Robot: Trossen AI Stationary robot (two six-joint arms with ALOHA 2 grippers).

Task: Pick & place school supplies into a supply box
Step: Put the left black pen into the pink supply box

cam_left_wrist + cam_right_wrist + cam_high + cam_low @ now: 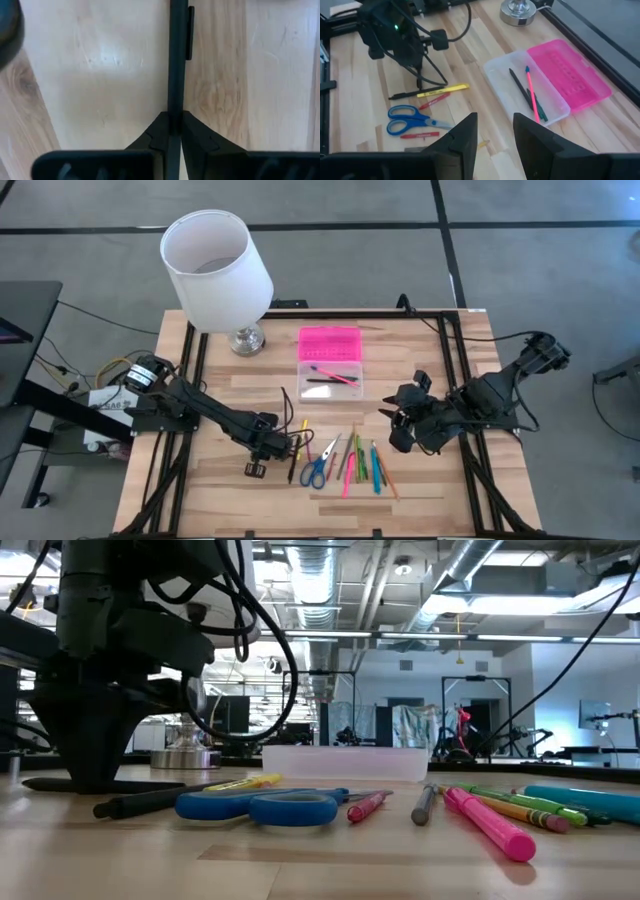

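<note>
scissors (pixel 316 471), one pair, lie on the counter (pixel 220 500); left hand (pixel 291 463) clamped on one black pen (pixel 176 60); right hand (pixel 494 135) apart; three pens in supply box (pixel 330 375).

Robotics lab or workshop. Low view shows exposed ceiling ducts (pixel 480 570), strip lights, and metal equipment frames (pixel 478 710) far behind the wooden desk (pixel 250 490); a concrete floor (pixel 540 270) with dark seams surrounds the desk, loose cables (pixel 75 370) at its left.
</note>
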